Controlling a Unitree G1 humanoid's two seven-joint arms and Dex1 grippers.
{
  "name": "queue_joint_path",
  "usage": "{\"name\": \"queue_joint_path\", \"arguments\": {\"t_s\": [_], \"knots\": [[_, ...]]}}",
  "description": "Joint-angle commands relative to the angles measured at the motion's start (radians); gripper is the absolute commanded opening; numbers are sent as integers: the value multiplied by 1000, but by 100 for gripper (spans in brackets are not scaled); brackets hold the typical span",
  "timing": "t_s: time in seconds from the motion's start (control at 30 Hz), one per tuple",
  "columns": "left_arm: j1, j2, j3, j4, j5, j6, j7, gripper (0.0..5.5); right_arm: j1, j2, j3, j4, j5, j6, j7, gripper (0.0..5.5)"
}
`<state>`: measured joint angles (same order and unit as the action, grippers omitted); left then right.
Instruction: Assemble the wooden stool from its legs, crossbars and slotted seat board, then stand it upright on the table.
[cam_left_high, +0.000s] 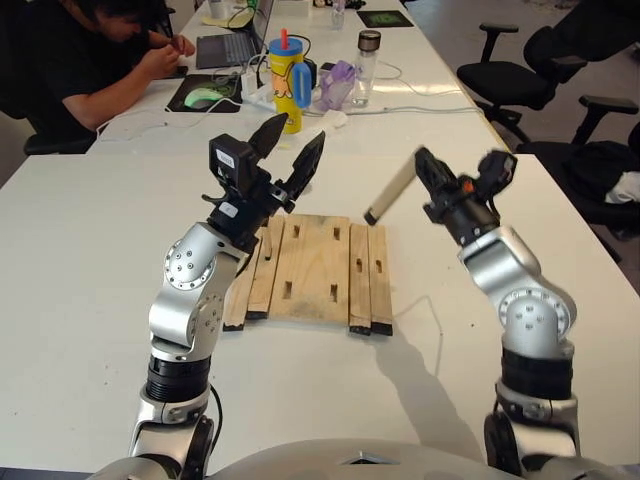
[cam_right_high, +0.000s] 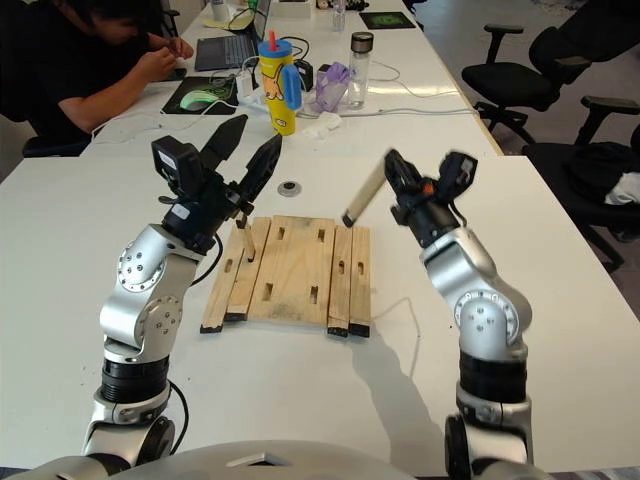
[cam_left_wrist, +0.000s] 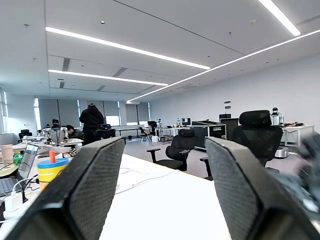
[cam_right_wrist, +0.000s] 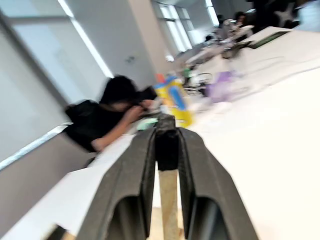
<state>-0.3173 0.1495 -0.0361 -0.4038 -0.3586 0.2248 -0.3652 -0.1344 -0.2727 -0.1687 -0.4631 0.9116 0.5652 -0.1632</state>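
Crossbar, a pale wooden stick, is clenched at its upper end in the right jaws. It hangs tilted in the air, with its free lower end pointing down toward the far right corner of the seat board (cam_left_high: 315, 262) and not touching it. The left jaws are spread wide with nothing between them, raised above the left edge of the board.

The seat board lies flat on the white desk (cam_left_high: 90, 260) with its slots facing up. Loose slats lie just beside it: one group touches its left side (cam_left_high: 255, 280) and another touches its right side (cam_left_high: 370, 285). A yellow cup (cam_left_high: 286, 80) and a bottle (cam_left_high: 366, 62) stand well apart from these parts on the far desk.

Assembly looks barely begun, and the step in hand appears to be fitting a crossbar into a leg. The next move likely calls for turning the crossbar upright, lining its end up with a slot and pressing it straight down. The empty left jaws could steady the leg against sliding.
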Motion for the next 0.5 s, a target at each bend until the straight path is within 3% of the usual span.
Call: {"name": "queue_joint_path", "arguments": {"t_s": [0.03,0.5], "knots": [[0,-16,26,7,-17,-1,25,294,165,82,36,-122,-120,-40,-81,47],[-48,-23,-6,68,-17,3,-11,294,161,321,49,-22,-247,-177,-107,47]]}}
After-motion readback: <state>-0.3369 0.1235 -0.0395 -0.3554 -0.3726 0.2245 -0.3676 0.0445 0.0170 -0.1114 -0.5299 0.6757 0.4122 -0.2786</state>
